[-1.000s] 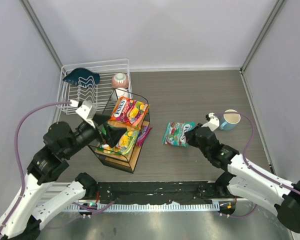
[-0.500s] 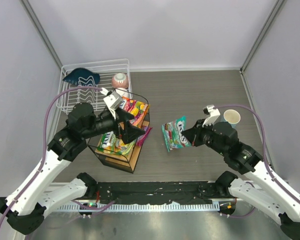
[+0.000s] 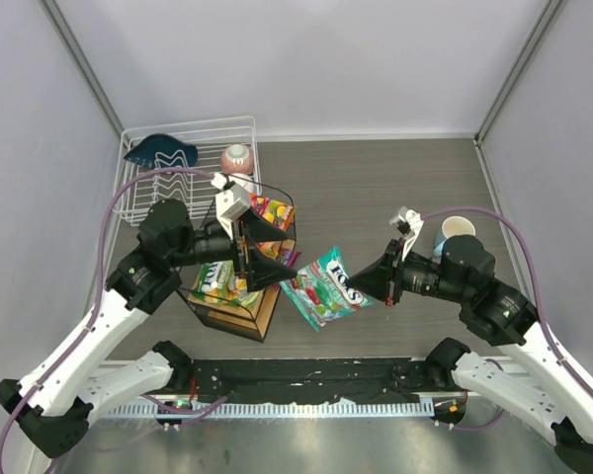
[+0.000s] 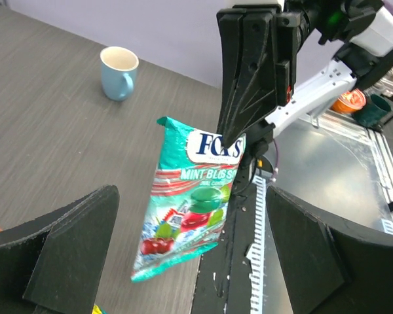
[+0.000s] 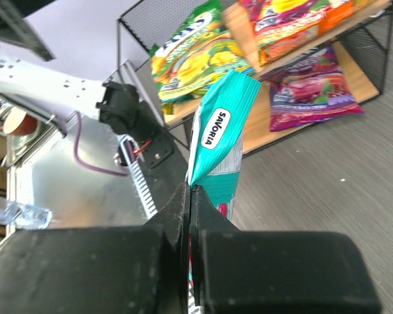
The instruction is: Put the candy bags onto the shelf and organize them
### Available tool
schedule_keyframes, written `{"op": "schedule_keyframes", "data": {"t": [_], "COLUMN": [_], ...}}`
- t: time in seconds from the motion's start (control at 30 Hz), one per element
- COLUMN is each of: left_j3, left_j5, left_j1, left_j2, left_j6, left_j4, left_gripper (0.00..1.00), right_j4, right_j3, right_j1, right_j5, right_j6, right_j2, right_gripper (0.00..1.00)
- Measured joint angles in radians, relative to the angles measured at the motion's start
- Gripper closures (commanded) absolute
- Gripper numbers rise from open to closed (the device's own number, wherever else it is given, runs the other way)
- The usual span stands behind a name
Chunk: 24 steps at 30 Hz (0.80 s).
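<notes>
The teal candy bag (image 3: 321, 289) hangs in the air just right of the shelf (image 3: 262, 314), and my right gripper (image 3: 357, 286) is shut on its top edge. The same pinch on the folded teal bag (image 5: 219, 147) shows in the right wrist view (image 5: 191, 190). My left gripper (image 3: 282, 255) stands wide open over the shelf's right end, facing the teal bag (image 4: 190, 203), which hangs apart in front of its fingers (image 4: 72, 252). An orange-red bag (image 3: 270, 210) and a yellow-green bag (image 3: 217, 279) lie on the top board. A purple bag (image 5: 311, 88) lies on the lower board.
A white wire dish rack (image 3: 143, 202) stands at the back left with a dark blue item (image 3: 160, 151) and a pink bowl (image 3: 237, 158). A light blue mug (image 3: 457, 235) stands on the table behind the right arm. The black base rail (image 3: 306, 375) runs along the near edge.
My right gripper has lifted the teal bag off the table and carried it left toward the shelf. My left gripper has swung right across the shelf, staying open.
</notes>
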Motion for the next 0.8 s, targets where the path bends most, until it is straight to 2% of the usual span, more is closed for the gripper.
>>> {"op": "schedule_keyframes", "data": {"t": [0.2,0.4,0.5,0.63,0.8], "left_j3": [-0.012,-0.013,-0.013,-0.011,0.006], "left_j5": [0.063,0.071,0.067,0.064,0.06], "left_j1": [-0.011,-0.081,-0.117,-0.161,-0.2], "left_j2": [0.072,0.133,0.153,0.185,0.238], "left_j6": [-0.011,-0.01,-0.009,-0.006,-0.005], "left_j4": [0.056,0.085,0.097,0.107,0.113], "left_gripper": [0.0,0.0,0.07,0.23,0.31], "right_j4": [0.028,0.061,0.07,0.083,0.109], "right_j3": [0.001,0.005,0.005,0.005,0.005], "right_j1": [0.0,0.0,0.0,0.0,0.0], "right_j5": [-0.104,-0.145,-0.152,-0.157,-0.16], "right_j6": [0.017,0.035,0.042,0.046,0.056], "right_j2": [-0.017,-0.019,-0.019,-0.019,-0.019], "right_gripper": [0.99,0.99,0.99,0.99,0.99]}}
